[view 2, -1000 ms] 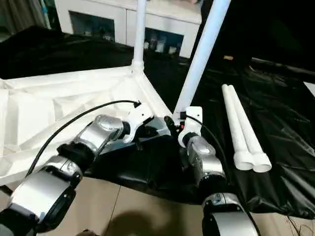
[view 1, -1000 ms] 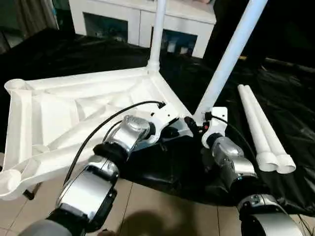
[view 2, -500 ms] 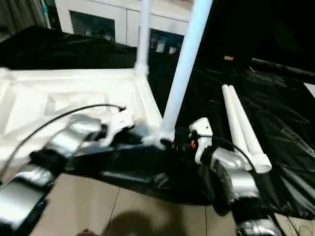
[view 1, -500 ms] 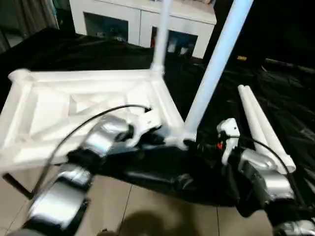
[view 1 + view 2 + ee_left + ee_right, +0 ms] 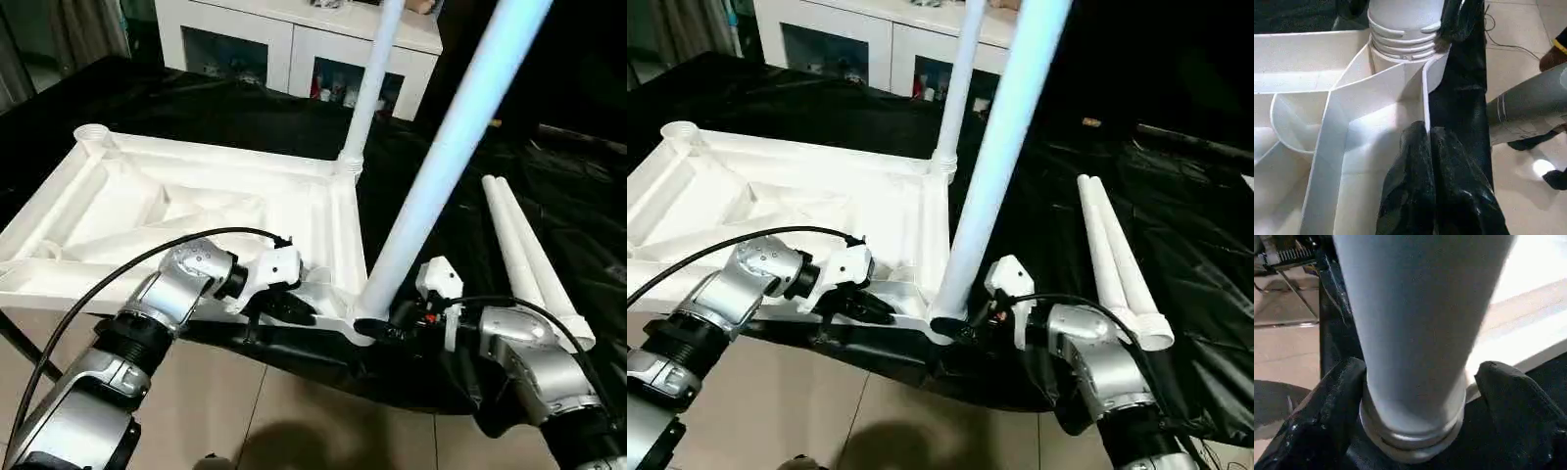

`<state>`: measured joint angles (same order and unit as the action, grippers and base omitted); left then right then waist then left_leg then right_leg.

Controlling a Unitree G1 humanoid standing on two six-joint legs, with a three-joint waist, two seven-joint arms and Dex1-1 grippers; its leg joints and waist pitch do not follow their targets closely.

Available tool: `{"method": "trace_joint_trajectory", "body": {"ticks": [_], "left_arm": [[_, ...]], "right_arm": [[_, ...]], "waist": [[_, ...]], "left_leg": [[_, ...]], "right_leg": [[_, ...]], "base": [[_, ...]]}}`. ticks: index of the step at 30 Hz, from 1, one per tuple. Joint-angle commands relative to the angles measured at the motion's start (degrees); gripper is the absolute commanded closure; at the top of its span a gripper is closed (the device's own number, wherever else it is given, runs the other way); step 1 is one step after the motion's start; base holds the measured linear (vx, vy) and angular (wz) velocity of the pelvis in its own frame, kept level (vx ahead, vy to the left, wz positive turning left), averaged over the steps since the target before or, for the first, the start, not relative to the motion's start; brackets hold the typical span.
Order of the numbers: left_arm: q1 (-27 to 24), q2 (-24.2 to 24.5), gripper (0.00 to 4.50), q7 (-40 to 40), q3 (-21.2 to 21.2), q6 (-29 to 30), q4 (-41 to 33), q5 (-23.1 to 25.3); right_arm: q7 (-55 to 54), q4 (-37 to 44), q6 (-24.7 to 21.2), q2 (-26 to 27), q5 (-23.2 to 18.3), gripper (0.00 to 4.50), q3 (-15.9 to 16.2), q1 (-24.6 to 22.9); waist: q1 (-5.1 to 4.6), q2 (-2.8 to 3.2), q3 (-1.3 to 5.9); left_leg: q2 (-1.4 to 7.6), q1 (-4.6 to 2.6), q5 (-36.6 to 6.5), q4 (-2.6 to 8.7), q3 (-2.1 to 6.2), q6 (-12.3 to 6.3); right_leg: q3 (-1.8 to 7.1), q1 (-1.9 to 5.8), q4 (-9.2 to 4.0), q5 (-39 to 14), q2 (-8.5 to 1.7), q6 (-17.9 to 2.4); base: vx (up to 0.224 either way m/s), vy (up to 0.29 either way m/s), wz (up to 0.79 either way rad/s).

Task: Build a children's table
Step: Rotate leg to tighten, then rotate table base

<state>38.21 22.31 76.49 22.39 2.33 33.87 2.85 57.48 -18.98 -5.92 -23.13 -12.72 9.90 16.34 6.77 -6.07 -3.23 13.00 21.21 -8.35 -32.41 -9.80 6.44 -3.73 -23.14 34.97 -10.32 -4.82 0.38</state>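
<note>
The children's table [image 5: 196,211] lies upside down on a black sheet, its ribbed white underside facing up. One white leg [image 5: 369,88] stands in the far right corner socket. Another leg [image 5: 446,162] stands in the near right socket [image 5: 1403,29]. Two loose legs [image 5: 534,259] lie side by side to the right. My left gripper [image 5: 299,311] is shut on the top's near rim [image 5: 1425,103], close to that near socket. My right gripper [image 5: 392,325] is open, with one finger [image 5: 1327,406] on each side of the near leg's base [image 5: 1415,382].
A white cabinet with glass doors [image 5: 294,39] stands behind the black sheet [image 5: 196,108]. Tiled floor [image 5: 294,421] lies in front of the sheet's near edge. A black cable [image 5: 108,284] loops along my left forearm.
The table top has swung round and now lies flatter, and the view has shifted too. My right arm has moved out to the right, and its jaws now stand wider at the leg's base.
</note>
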Motion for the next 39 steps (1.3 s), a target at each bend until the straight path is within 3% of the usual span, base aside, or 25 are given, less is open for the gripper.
{"method": "trace_joint_trajectory", "body": {"ticks": [1, 5, 7, 8, 10, 11, 12, 13, 14, 15, 16, 19, 20, 21, 24, 25, 26, 28, 30, 32, 33, 35, 39], "left_arm": [[1.4, -1.9, 4.50, -2.6, 0.5, -1.3, 0.2, 0.8], [4.9, -6.0, 4.50, -12.2, -1.3, -5.6, 6.5, 2.7], [7.1, -8.0, 4.50, -17.0, -1.7, -8.6, 10.2, 3.7], [7.9, -8.9, 4.50, -19.2, -2.0, -9.9, 11.6, 4.0], [9.4, -10.5, 4.50, -23.6, -3.0, -12.6, 14.1, 4.2], [9.9, -11.0, 4.50, -25.0, -3.3, -13.4, 14.8, 4.3], [11.6, -12.6, 4.50, -31.3, -4.1, -16.0, 17.5, 5.1], [11.8, -12.8, 4.50, -31.7, -4.3, -16.3, 17.7, 5.0], [12.4, -13.5, 4.50, -33.3, -4.9, -17.3, 18.7, 5.0], [12.5, -13.6, 4.50, -33.5, -4.9, -17.6, 18.9, 5.1], [13.1, -14.0, 4.50, -34.0, -5.1, -19.1, 20.0, 5.6], [13.3, -13.9, 4.50, -32.3, -5.6, -20.0, 20.2, 5.0], [13.3, -13.4, 4.22, -30.8, -5.5, -19.7, 20.0, 4.6], [13.0, -12.8, 3.95, -29.1, -5.4, -19.1, 19.2, 4.1], [12.0, -10.9, 3.76, -25.5, -5.5, -14.6, 15.8, 2.6], [10.6, -9.1, 3.61, -23.9, -6.4, -10.3, 11.2, 1.3], [9.5, -7.9, 3.52, -22.7, -7.3, -7.0, 7.5, -0.2], [7.0, -5.1, 3.42, -20.4, -9.4, -0.2, -0.1, -3.2], [6.0, -3.9, 3.17, -19.8, -9.5, 0.5, -1.9, -2.9], [4.7, -1.4, 3.09, -20.2, -9.9, 1.9, -4.4, -1.5], [3.6, 1.1, 3.04, -22.8, -12.5, 6.4, -8.2, -1.2], [2.9, 2.9, 2.93, -24.1, -14.2, 9.8, -10.6, -0.9], [-1.1, 9.3, 2.58, -29.1, -19.3, 21.1, -19.5, 1.5]], "right_arm": [[-1.1, -0.3, -0.2, -1.0, 0.7, 0.62, -0.2, 0.1], [-1.7, 1.9, -0.4, -1.9, 0.1, 0.62, -2.0, -1.4], [-2.0, 3.6, -0.9, -2.5, -0.5, 0.62, -3.2, -2.8], [-2.4, 4.2, -0.9, -2.8, -0.5, 0.62, -3.7, -3.4], [-3.6, 4.3, -0.4, -3.1, -0.1, 0.62, -4.6, -4.3], [-4.0, 4.3, -0.2, -3.2, 0.0, 0.62, -4.9, -4.5], [-5.8, 3.7, 0.6, -3.3, 0.3, 0.62, -6.0, -5.3], [-6.1, 3.7, 0.7, -3.3, 0.4, 0.62, -6.1, -5.4], [-7.3, 3.6, 1.0, -3.2, 0.5, 0.62, -6.6, -5.8], [-7.4, 3.6, 1.0, -3.2, 0.5, 0.62, -6.7, -5.9], [-8.1, 3.9, 0.9, -3.1, 0.5, 0.62, -6.9, -6.2], [-7.9, 5.0, 0.4, -2.9, 0.4, 0.62, -7.1, -6.8], [-8.0, 5.5, 0.1, -2.8, 0.4, 0.60, -7.1, -7.0], [-8.0, 5.9, 0.0, -2.6, 0.5, 0.59, -6.9, -7.2], [-8.4, 6.6, -0.2, -1.9, 0.4, 0.59, -6.4, -7.4], [-9.6, 6.0, 0.2, -0.8, 0.7, 0.59, -6.2, -6.8], [-10.6, 5.6, 0.4, 0.1, 0.7, 0.59, -6.1, -6.3], [-12.7, 3.7, 0.7, 2.4, 1.1, 0.59, -5.5, -4.9], [-13.4, 2.9, 0.9, 3.4, 1.5, 0.59, -4.9, -4.3], [-15.2, 0.9, 1.1, 5.2, 3.0, 0.59, -3.9, -2.8], [-16.6, -0.7, 1.7, 7.1, 3.9, 0.59, -3.1, -1.3], [-17.4, -1.6, 1.7, 8.0, 4.4, 0.59, -2.7, -0.5], [-20.3, -4.8, 2.5, 10.9, 5.8, 0.59, -1.7, 1.9]], "waist": [[-0.11, -0.03, 3.31], [0.41, -0.51, 3.49], [0.88, -0.53, 3.53], [1.38, -0.24, 3.68], [1.38, -0.57, 3.79], [1.44, -0.47, 3.82], [1.49, -0.19, 3.92], [1.31, -0.39, 3.87], [1.21, -0.51, 4.38], [1.09, -0.69, 4.53], [0.99, -0.84, 4.80], [0.70, -0.66, 4.62], [0.74, -0.64, 4.58], [0.81, -0.48, 4.45], [0.84, -0.37, 4.08], [0.89, -0.32, 3.93], [0.73, -0.74, 3.82], [0.19, -0.98, 3.53], [-0.25, -0.62, 3.27], [-0.33, -0.19, 3.27], [-0.56, -0.04, 3.32], [-0.80, -0.25, 3.40], [-0.96, 0.11, 2.89]], "left_leg": [[0.49, -0.85, -18.9, 3.71, -0.38, -0.55], [0.35, -0.75, -17.3, 3.45, -0.52, -1.19], [0.31, -0.74, -16.6, 3.32, -0.63, -1.74], [0.32, -0.85, -16.4, 3.19, -0.63, -1.90], [0.22, -0.37, -15.5, 3.20, -0.49, -2.12], [0.16, -0.34, -15.5, 3.15, -0.52, -2.20], [0.20, -0.38, -15.2, 3.04, -0.46, -2.28], [0.10, -0.09, -15.2, 2.99, -0.56, -2.57], [0.05, 0.28, -12.8, 2.72, -0.34, -2.70], [-0.01, 0.45, -11.3, 2.57, -0.35, -3.06], [-0.23, 0.84, -7.8, 2.14, -0.39, -4.08], [-0.19, 0.48, -5.6, 1.83, -0.67, -6.70], [-0.15, 0.43, -5.7, 1.83, -0.66, -6.98], [-0.13, 0.30, -6.2, 1.90, -0.71, -7.24], [0.32, -0.07, -9.3, 2.24, -0.73, -6.36], [0.53, -0.29, -11.2, 2.46, -0.69, -5.29], [0.42, -0.13, -11.9, 2.52, -0.75, -5.05], [0.46, -0.10, -14.8, 2.93, -0.63, -2.67], [0.58, -0.26, -16.6, 3.16, -0.52, -1.50], [0.55, -0.52, -18.0, 3.31, -0.48, -0.49], [0.67, -0.50, -18.8, 3.50, -0.33, 0.43], [0.62, -0.34, -19.2, 3.54, -0.24, 1.23], [0.50, -0.59, -19.8, 3.76, -0.19, 1.70]], "right_leg": [[2.06, 1.88, -4.93, -21.3, -3.04, -8.2], [2.01, 2.04, -4.99, -20.3, -3.04, -7.4], [2.02, 2.11, -5.06, -19.4, -3.06, -7.0], [2.02, 2.16, -4.83, -18.5, -3.17, -7.0], [1.82, 2.52, -4.73, -17.6, -3.14, -6.4], [1.82, 2.49, -4.77, -17.5, -3.13, -6.4], [1.82, 2.55, -4.55, -16.2, -3.16, -6.8], [1.83, 2.54, -4.67, -15.6, -2.92, -6.7], [1.62, 3.08, -3.95, -12.2, -3.01, -7.3], [1.62, 3.15, -3.73, -10.0, -2.90, -7.7], [1.60, 3.41, -3.07, -4.5, -2.73, -8.7], [1.65, 3.09, -2.67, 1.4, -2.57, -11.2], [1.65, 3.09, -2.63, 1.4, -2.62, -11.6], [1.69, 3.02, -2.74, 0.5, -2.67, -12.0], [1.70, 2.68, -3.07, -2.9, -2.83, -12.9], [1.68, 2.67, -3.15, -6.0, -3.10, -12.7], [1.64, 2.56, -3.38, -7.9, -3.00, -12.3], [1.61, 2.31, -3.79, -15.0, -3.18, -10.8], [1.69, 1.81, -4.05, -17.7, -3.13, -9.9], [1.80, 1.57, -4.25, -18.3, -2.95, -8.9], [1.80, 1.55, -3.93, -17.9, -2.94, -8.8], [1.73, 1.69, -3.73, -18.2, -2.98, -8.5], [1.81, 1.26, -3.80, -18.0, -2.68, -8.5]], "base": [[0.000, 0.000, 0.00], [0.000, 0.000, 0.00], [0.000, 0.000, 0.00], [0.000, 0.000, 0.00], [0.000, 0.000, 0.00], [0.000, 0.000, 0.00], [0.000, 0.000, 0.00], [0.000, 0.000, 0.00], [0.000, 0.000, 0.00], [0.000, 0.000, 0.00], [0.000, 0.000, 0.00], [0.000, 0.000, 0.00], [0.000, 0.000, 0.00], [0.000, 0.000, 0.00], [0.000, 0.000, 0.00], [0.000, 0.000, 0.00], [0.000, 0.000, 0.00], [0.000, 0.000, 0.00], [0.000, 0.000, 0.00], [0.000, 0.000, 0.00], [0.000, 0.000, 0.00], [0.000, 0.000, 0.00], [0.000, 0.000, 0.00]]}}
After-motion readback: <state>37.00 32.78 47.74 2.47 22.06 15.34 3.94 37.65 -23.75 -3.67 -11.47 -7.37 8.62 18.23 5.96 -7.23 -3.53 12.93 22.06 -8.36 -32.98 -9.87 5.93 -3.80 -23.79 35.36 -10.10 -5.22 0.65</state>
